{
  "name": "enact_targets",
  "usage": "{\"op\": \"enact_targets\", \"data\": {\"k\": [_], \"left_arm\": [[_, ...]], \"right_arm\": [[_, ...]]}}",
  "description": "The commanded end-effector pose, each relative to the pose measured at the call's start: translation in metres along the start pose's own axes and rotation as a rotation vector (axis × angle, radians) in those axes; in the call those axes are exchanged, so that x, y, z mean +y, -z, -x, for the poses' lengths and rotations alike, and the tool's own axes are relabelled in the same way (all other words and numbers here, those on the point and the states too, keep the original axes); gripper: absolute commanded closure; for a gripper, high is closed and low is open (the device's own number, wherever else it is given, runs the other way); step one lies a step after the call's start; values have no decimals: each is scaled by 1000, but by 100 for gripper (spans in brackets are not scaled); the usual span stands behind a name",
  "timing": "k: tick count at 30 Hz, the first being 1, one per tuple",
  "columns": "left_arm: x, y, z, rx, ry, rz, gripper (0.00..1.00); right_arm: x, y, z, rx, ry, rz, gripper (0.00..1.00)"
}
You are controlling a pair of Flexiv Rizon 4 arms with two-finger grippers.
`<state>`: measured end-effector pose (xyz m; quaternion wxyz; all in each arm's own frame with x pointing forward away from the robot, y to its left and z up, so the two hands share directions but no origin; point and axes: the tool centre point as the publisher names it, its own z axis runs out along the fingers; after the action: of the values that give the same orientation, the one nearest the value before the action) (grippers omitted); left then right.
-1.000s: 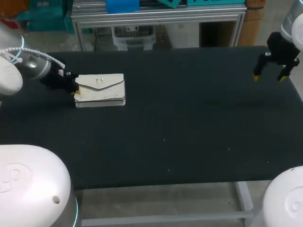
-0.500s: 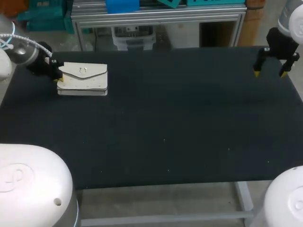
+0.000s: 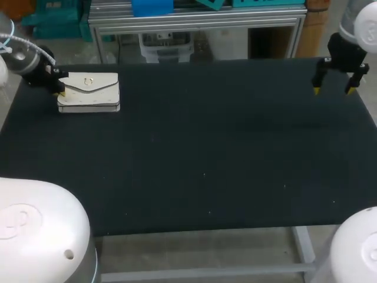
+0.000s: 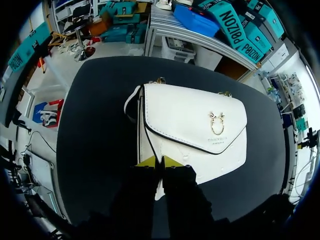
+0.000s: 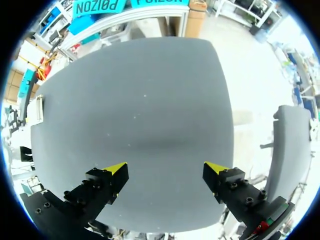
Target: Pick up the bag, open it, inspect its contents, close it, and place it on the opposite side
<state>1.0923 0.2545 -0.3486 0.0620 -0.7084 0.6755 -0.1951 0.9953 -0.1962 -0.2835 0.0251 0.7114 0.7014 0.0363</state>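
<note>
A white bag (image 3: 89, 92) with a pointed flap and a small gold clasp lies at the far left of the black table (image 3: 206, 147). My left gripper (image 3: 59, 88) is shut on the bag's left edge. In the left wrist view the bag (image 4: 195, 127) stretches ahead of my left gripper (image 4: 159, 162), its yellow tips pinched together on the bag's near edge, the flap closed. My right gripper (image 3: 333, 90) hangs open above the far right corner, holding nothing. In the right wrist view my right gripper (image 5: 166, 172) has its fingers spread wide over bare table, the bag (image 5: 38, 109) a sliver at the left edge.
The table's left edge runs just beside the bag. A metal rack (image 3: 197, 23) stands behind the far edge.
My left gripper has dragged the bag leftward and farther back, toward the far left corner. The right gripper drifted slightly back and stays open.
</note>
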Motion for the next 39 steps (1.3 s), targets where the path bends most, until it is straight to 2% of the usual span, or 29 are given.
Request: {"op": "enact_targets", "data": {"k": [1, 13, 20, 30, 31, 32, 33, 39], "left_arm": [[-6, -9, 18, 1, 6, 37, 100], [-12, -9, 55, -100, -15, 64, 100], [-16, -6, 80, -114, 0, 68, 100], [-13, -2, 90, -131, 2, 72, 100], [-12, -2, 90, -129, 9, 68, 62], [-11, -2, 89, -126, 13, 64, 36], [-10, -1, 89, -124, 15, 62, 2], [-4, 18, 86, -97, 21, 21, 0]], "right_arm": [[6, -2, -6, -10, 0, -13, 0], [10, -3, -4, -30, -13, -23, 0], [11, -1, -3, -43, -22, -21, 0], [12, -1, -8, -49, -24, -22, 0], [12, -1, -8, -49, -23, -22, 0], [12, -1, -8, -49, -22, -22, 0], [13, -1, -9, -48, -21, -22, 0], [12, 0, -8, -44, -15, -18, 0]]}}
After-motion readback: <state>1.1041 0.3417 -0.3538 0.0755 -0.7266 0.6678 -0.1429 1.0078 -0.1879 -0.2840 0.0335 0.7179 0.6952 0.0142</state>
